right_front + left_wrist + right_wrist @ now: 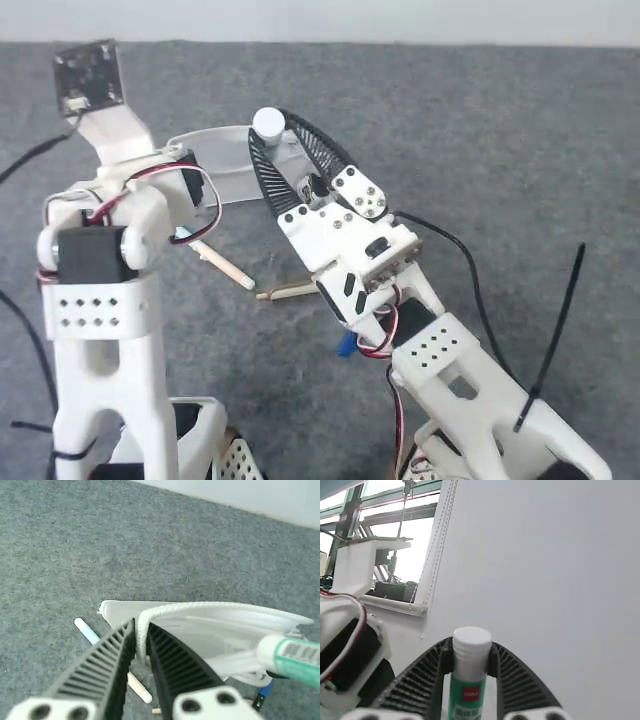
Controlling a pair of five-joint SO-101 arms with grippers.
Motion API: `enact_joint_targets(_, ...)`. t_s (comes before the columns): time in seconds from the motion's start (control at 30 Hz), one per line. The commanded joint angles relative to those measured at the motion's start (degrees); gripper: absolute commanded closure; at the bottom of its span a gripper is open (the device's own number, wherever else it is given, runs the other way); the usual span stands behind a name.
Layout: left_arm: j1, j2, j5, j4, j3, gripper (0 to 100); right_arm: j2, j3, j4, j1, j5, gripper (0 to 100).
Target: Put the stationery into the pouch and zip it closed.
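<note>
The translucent white pouch lies on the grey carpet, its mouth held open. My left gripper is shut on the pouch's white zipper rim, pinching the edge and lifting it. A green-and-white glue stick with a white cap sits upright between the black fingers of my right gripper, just above the pouch's mouth. In the right wrist view the gripper is shut on the glue stick, cap pointing away. From the left wrist the glue stick shows by the pouch opening.
Loose stationery lies on the carpet near the pouch: a cream pen, a wooden pencil and a small blue item. The left wrist view shows a pale-blue-tipped pen. Black cables trail beside both arm bases.
</note>
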Motion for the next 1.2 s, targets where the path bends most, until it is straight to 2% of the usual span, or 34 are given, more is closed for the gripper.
enact_joint_targets(0.0,0.1,-0.4,0.6,-0.4,-0.9,99,-2.2,-1.4,1.3,0.7,-0.4,99.1)
enact_joint_targets(0.3,-0.1,-0.1,0.6,-0.4,-0.9,99,2.8,-3.9,1.3,0.9,-7.2,99.1)
enact_joint_targets(0.6,0.0,-0.1,0.6,-0.4,-0.8,99,11.7,-3.8,1.0,0.7,-7.1,99.1)
enact_joint_targets(0.8,-0.2,-0.1,0.5,-0.4,-0.8,99,12.4,-2.7,1.5,0.7,-7.0,98.7)
enact_joint_targets(0.93,-0.2,-0.1,0.5,-0.4,-0.8,99,9.0,0.0,1.5,0.6,-7.0,89.8)
enact_joint_targets(1.03,-0.2,-0.1,0.5,-0.4,-0.8,99,4.3,1.2,6.2,0.7,-7.0,83.2)
enact_joint_targets(1.17,-0.2,-0.1,0.5,-0.4,-0.8,99,-4.2,1.2,18.0,0.7,-7.5,82.9)
